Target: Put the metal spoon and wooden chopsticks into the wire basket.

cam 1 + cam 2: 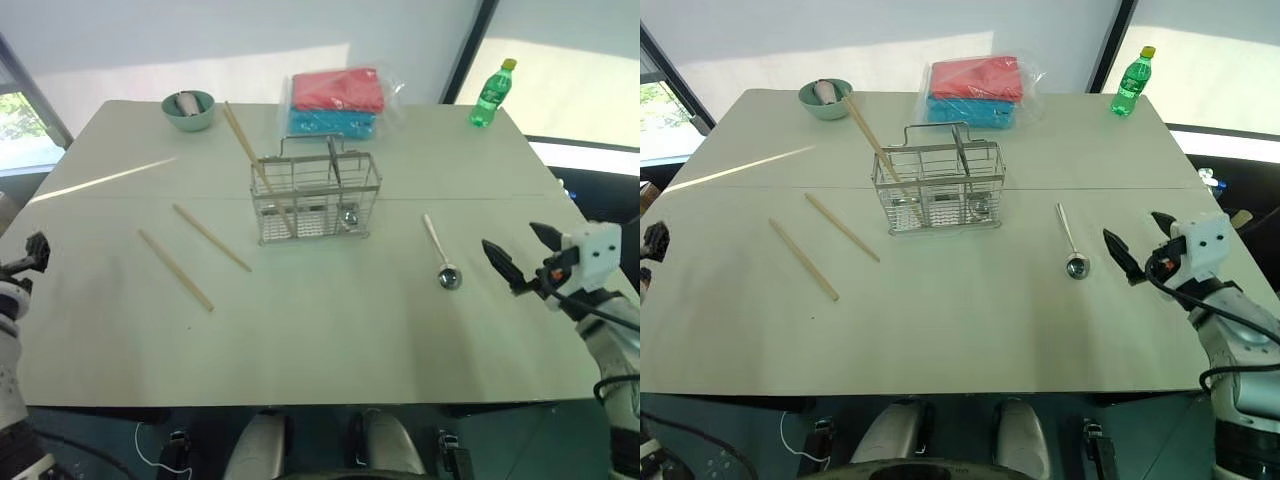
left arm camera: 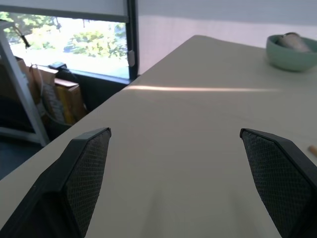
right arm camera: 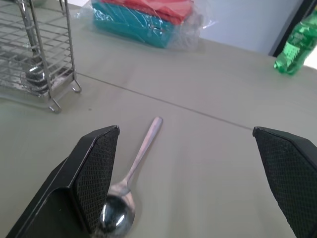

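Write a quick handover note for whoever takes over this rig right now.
Left gripper: open, empty, over the table's left edge.
Right gripper: open, empty, just right of the metal spoon.
Done: wire basket already holds two chopsticks and one spoon.
Left: the metal spoon and two loose wooden chopsticks left of the basket.

We hold our left gripper [image 2: 173, 163] and right gripper [image 1: 522, 254] level and pointing forward, one out at each side, both with fingers [image 3: 96, 173] spread wide and nothing between them.
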Robot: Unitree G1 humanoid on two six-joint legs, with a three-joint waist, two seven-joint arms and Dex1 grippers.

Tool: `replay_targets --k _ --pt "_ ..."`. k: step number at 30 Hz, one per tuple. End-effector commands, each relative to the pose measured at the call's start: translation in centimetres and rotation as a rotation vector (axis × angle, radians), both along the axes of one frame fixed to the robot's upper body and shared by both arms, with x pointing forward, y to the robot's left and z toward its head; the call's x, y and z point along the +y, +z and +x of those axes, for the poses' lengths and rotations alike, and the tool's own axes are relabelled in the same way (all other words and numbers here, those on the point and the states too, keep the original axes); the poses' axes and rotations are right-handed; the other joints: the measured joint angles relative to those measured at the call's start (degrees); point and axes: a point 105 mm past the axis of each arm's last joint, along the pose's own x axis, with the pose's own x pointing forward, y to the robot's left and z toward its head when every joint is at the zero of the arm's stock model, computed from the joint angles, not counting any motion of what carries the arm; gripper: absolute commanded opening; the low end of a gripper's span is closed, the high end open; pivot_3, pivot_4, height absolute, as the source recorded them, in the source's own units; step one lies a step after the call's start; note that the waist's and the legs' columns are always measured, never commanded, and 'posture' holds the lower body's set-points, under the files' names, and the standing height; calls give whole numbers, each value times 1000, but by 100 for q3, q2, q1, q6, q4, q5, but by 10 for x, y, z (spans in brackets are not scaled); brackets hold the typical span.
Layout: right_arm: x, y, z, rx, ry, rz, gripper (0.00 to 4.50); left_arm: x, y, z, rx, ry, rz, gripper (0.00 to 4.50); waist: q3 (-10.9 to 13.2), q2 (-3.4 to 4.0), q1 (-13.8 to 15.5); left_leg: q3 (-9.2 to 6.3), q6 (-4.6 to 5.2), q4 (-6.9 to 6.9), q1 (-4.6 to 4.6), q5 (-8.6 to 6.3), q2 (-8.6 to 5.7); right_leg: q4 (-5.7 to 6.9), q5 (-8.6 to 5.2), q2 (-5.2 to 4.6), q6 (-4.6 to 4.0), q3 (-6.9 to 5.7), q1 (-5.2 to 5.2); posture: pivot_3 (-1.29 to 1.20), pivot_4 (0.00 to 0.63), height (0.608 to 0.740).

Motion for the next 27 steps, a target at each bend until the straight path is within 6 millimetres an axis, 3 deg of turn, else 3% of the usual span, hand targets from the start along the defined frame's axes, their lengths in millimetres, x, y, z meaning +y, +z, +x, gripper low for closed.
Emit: replay_targets --k 1,6,9,11,17,27 --pt "1 21 14 5 -26 -33 4500 -47 52 17 -104 -261 74 4406 0 0 3 0 0 0 -1 0 0 0 0 0 0 -1 -2 0 150 667" --pt "12 31 37 111 -38 -58 4500 -129 85 27 -101 -744 113 4406 3 4 -10 1 2 -2 -4 1 -3 -1 0 0 -2 0 2 0 150 667" --pt "27 32 49 204 -27 -47 4500 -177 91 13 -30 -1071 192 4406 11 17 -42 5 4 -5 -11 1 -4 -2 0 0 -4 0 -4 0 150 667" --pt "37 27 54 273 -9 -54 4500 -198 91 1 22 -1239 241 4406 12 18 -63 8 5 -11 -14 1 -4 -2 -2 1 -8 0 -9 0 150 667" --pt "62 -2 69 500 44 -10 4500 -221 87 5 84 -1414 295 4406 19 29 -29 7 8 -12 -12 1 -3 -2 -5 10 -14 -3 -7 0 150 667" --pt "50 -26 92 665 -82 17 4500 -234 87 -3 103 -1509 343 4406 24 31 -46 8 13 -14 -15 -1 -9 0 -2 12 -11 -3 -9 0 150 667"
